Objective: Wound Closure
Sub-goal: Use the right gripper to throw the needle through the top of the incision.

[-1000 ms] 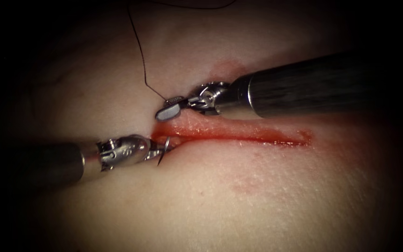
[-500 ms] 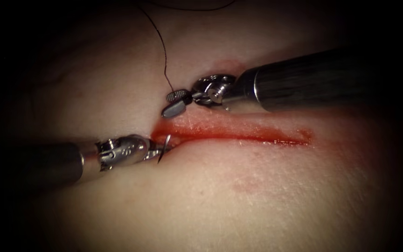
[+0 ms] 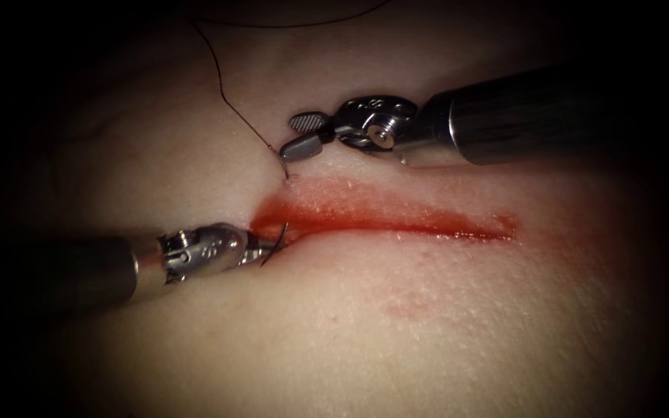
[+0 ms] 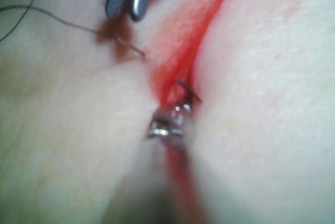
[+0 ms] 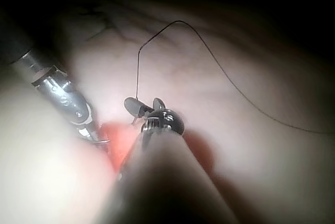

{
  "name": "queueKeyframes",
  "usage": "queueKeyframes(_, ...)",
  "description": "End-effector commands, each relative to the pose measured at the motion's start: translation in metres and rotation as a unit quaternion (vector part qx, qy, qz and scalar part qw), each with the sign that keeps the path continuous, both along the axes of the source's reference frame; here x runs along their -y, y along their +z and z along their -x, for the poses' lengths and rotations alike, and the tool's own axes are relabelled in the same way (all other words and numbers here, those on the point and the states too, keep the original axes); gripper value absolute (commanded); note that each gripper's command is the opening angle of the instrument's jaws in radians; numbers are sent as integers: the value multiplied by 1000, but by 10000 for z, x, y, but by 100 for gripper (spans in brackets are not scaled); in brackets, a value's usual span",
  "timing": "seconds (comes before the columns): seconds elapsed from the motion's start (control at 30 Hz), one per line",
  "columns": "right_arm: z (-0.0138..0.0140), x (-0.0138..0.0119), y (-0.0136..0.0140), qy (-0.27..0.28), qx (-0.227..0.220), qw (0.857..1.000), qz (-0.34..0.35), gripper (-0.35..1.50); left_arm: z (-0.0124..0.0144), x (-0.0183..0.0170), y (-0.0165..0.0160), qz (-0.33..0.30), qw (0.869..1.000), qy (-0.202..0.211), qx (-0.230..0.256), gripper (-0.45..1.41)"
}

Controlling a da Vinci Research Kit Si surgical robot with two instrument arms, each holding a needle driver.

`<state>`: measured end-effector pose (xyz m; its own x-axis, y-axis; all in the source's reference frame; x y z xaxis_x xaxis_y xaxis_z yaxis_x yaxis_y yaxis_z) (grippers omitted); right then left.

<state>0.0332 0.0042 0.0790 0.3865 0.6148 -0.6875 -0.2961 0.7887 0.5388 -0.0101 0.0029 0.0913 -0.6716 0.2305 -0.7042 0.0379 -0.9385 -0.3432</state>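
**A:** ok so what's the left tool (image 3: 266, 249) doing right now? Looks like it's sitting right at the left end of the cut (image 3: 385, 220).

**B:** yep, it's gripping the needle (image 3: 275, 243), jaws clamped on it near the tip end. That bit is poking out of the tissue (image 3: 396, 340) at the near lip of the cut, left end. You can see the dark sliver crossing the jaws in the left wrist view too (image 4: 187, 90).

**A:** and the rest of the needle?

**B:** it's running under the cut. The tail end is sticking out of the far lip, with the thread (image 3: 222, 93) coming off it and trailing up and away over the tissue. In the right wrist view that thread (image 5: 209, 56) is arcing way out to the side.

**A:** right tool (image 3: 297, 133)?

**B:** hanging just above the far lip, jaws spread apart, gripping nothing. It's been lifting away from the cut over the last second; earlier it was sitting lower, right by the lip.

**A:** red fluid (image 3: 334, 207)?

**B:** lying all along the cut.
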Motion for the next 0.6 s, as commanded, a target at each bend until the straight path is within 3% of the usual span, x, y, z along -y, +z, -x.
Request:
queueKeyframes(0.03,-5,3,6,-2,-1,1000,0,146,6,4,7,1,1000,-1,-1,-35)
queueKeyframes(0.37,3,8,11,-5,-2,1000,4,146,3,0,1,27,999,-27,20,-34)
queueKeyframes(0.47,6,9,13,-7,-3,1000,5,146,0,3,2,42,998,-46,32,-16)
queueKeyframes(0.6,8,11,13,-8,-3,1000,6,146,-5,4,1,56,996,-58,36,-6)
